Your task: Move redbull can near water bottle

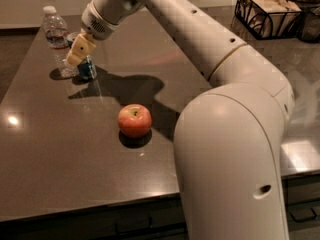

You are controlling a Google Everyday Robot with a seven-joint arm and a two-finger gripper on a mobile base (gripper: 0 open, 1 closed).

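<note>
bench (50, 174): we see a dark glossy top | far left: water bottle (55, 34) upright, redbull can (88, 71) upright just beside it | middle: red apple (134, 120), well apart | pincer (79, 53) at the can's top

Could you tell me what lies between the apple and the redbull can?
Camera view: only bare table under the arm's shadow; the gripper is at the top of the redbull can, by the water bottle.

Colours on a glossy dark-brown table (60, 149)
Cream gripper (79, 51) at the blue redbull can (88, 71); white-capped clear water bottle (55, 34); red apple (134, 120).
</note>
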